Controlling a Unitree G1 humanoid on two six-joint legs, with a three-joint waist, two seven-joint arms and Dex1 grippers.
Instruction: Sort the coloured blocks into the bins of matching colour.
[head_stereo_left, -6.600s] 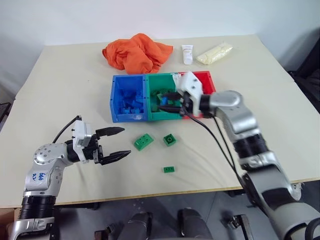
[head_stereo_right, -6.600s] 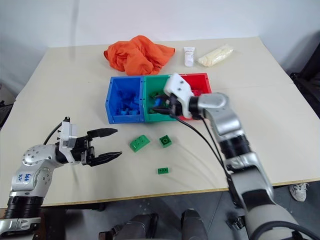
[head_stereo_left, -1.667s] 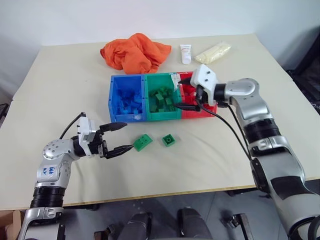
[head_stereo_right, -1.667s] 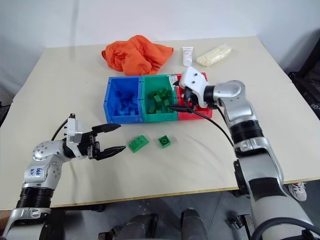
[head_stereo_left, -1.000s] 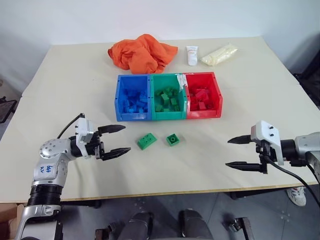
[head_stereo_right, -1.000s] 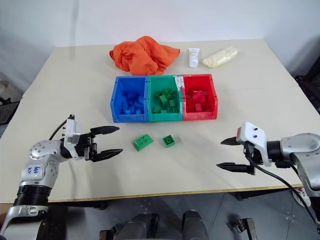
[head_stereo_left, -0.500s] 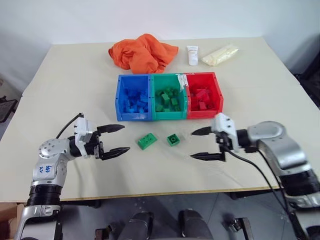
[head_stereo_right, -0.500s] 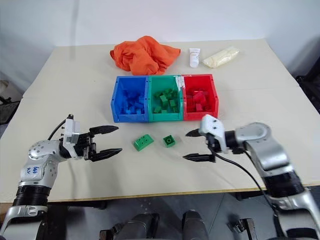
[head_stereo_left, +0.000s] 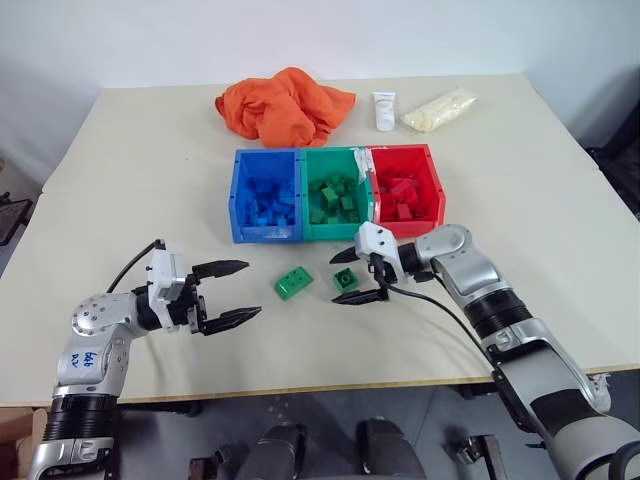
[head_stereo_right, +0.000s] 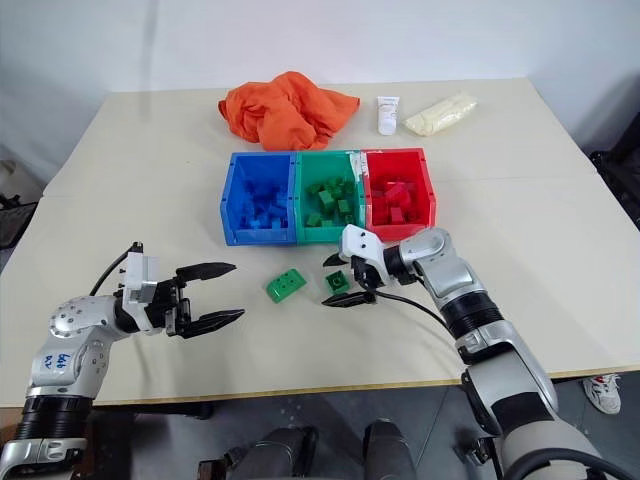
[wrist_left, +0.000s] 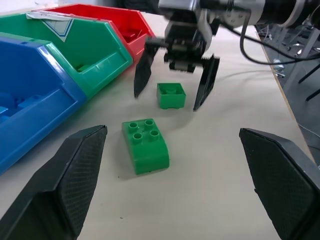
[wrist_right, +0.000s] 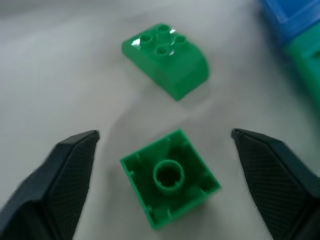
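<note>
The two head views look forward and down from above the near edge of the table (head_stereo_left: 120, 190), a slight sideways offset apart, taking in the whole top to its far edge. The left wrist view sits low and close to the surface, looking along its own fingers (wrist_left: 75, 175) toward the bins (wrist_left: 65, 60). The right wrist view hangs nearer still, angled steeply down. Both wrist views share the two green blocks (the square one (wrist_right: 169, 176) and the rounded one (wrist_right: 167, 59)), also seen in the head views.

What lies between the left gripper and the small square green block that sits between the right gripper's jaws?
The larger green block with four studs lies between the left gripper and the small square green block, on otherwise bare table. The left eye view shows it.
</note>
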